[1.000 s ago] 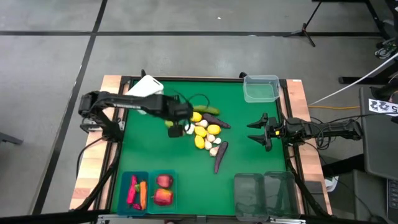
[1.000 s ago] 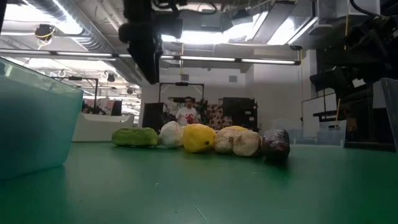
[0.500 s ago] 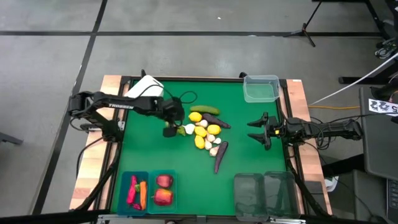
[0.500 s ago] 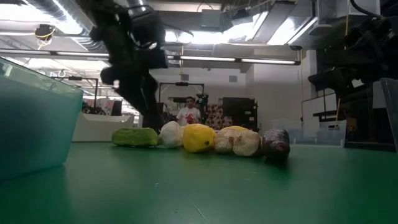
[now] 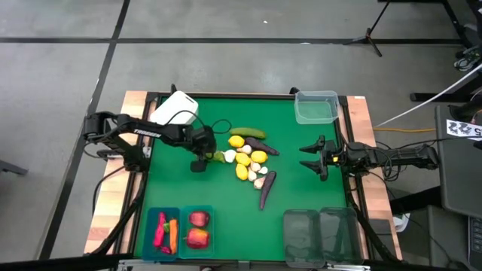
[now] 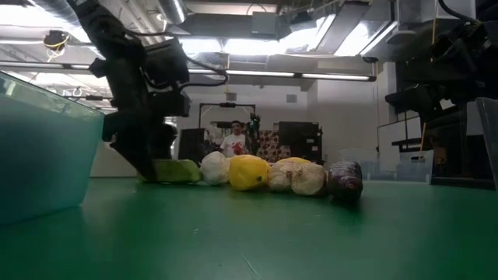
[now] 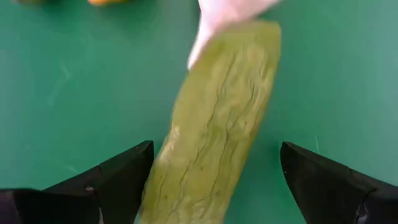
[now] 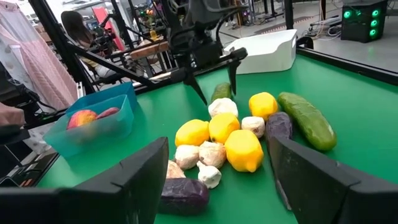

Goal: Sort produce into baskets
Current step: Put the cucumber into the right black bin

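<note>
My left gripper (image 5: 201,160) is low over the table, open, at the left edge of the produce pile. In the left wrist view (image 7: 216,147) its two fingers stand on either side of a green cucumber (image 7: 214,124) lying flat on the mat, with a gap only on the right side. The cucumber also shows in the high view (image 5: 218,156) and the low view (image 6: 176,170). A white garlic bulb (image 7: 217,15) touches the cucumber's far end. The pile holds yellow lemons (image 5: 243,159), garlic bulbs (image 5: 259,181), dark eggplants (image 5: 267,189) and a second cucumber (image 5: 250,133). My right gripper (image 5: 310,158) waits open to the right of the pile.
Two teal bins (image 5: 163,213) at the near left edge hold red peppers with a carrot, and apples (image 5: 198,228). Two clear dark-tinted bins (image 5: 320,235) stand near right, a clear tub (image 5: 316,108) far right, and a white box (image 5: 175,108) far left. A person shows in the room behind.
My left gripper has gone from above the pile toward the table's left edge and down to the mat, ending with its fingers astride the green cucumber's left end. The produce has stayed where it was.
</note>
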